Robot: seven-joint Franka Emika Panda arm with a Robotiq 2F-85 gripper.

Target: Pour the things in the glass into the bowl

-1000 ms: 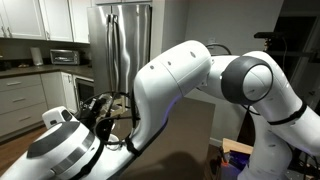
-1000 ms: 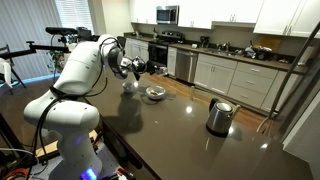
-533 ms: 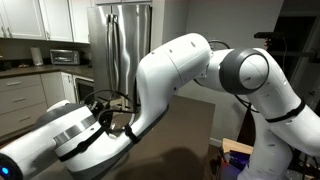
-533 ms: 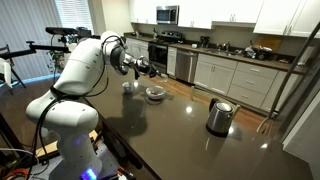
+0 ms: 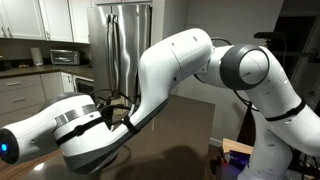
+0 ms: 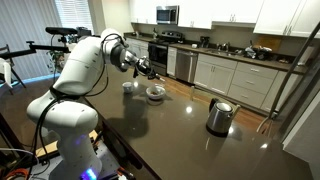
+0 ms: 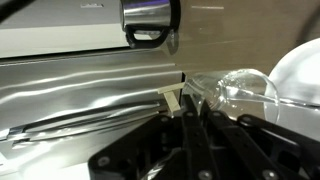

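Observation:
In the wrist view my gripper (image 7: 185, 102) is shut on the rim of the clear glass (image 7: 235, 92). The glass lies tilted on its side, with its mouth toward the white bowl (image 7: 303, 68) at the right edge. I cannot make out any brown bits in the glass. In an exterior view my gripper (image 6: 150, 71) hangs just above and to the left of the bowl (image 6: 155, 93), which sits on the dark countertop and looks dark inside. The glass is too small to tell there. In the other exterior view the arm fills the frame and hides all of these.
A shiny kettle (image 6: 219, 116) stands on the dark countertop (image 6: 180, 140) to the right of the bowl. A small pale object (image 6: 127, 86) sits left of the bowl. A steel fridge (image 5: 122, 40) and kitchen cabinets (image 6: 240, 75) lie beyond.
My gripper has moved down toward the bowl and the wrist has turned, tipping the glass further. The bowl and kettle have not moved.

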